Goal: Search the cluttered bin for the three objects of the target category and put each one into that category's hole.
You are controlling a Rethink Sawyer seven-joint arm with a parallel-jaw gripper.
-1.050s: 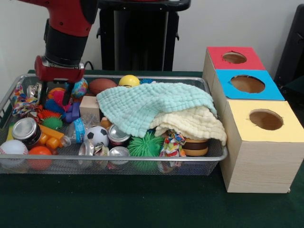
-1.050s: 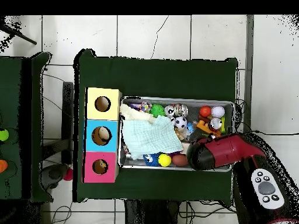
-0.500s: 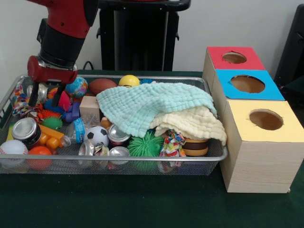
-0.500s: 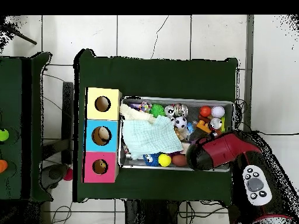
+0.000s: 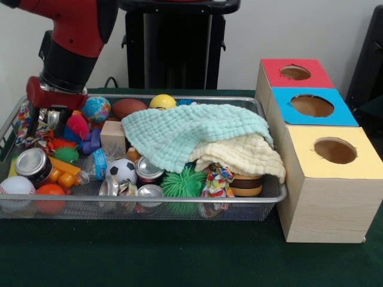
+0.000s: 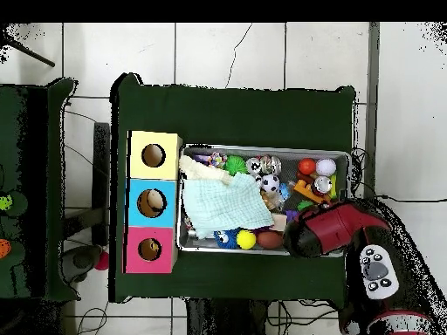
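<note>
Green felt covers the table where a wire bin (image 5: 179, 206) brims with toys. At the bin's left end the gripper (image 5: 45, 122) hangs, fingers parted and empty, above the rope toy and spiky toys at the back. Mint cloth (image 5: 191, 131) drapes mid-bin; right of the bin stand red (image 5: 295, 73), blue (image 5: 312, 106) and yellow (image 5: 335, 150) boxes.

The gripper (image 5: 49, 121) hangs over the basket's (image 5: 179, 200) far left corner. The cloths (image 5: 197, 134) lie to its right, and the boxes (image 5: 323, 149) stand farther right.
</note>
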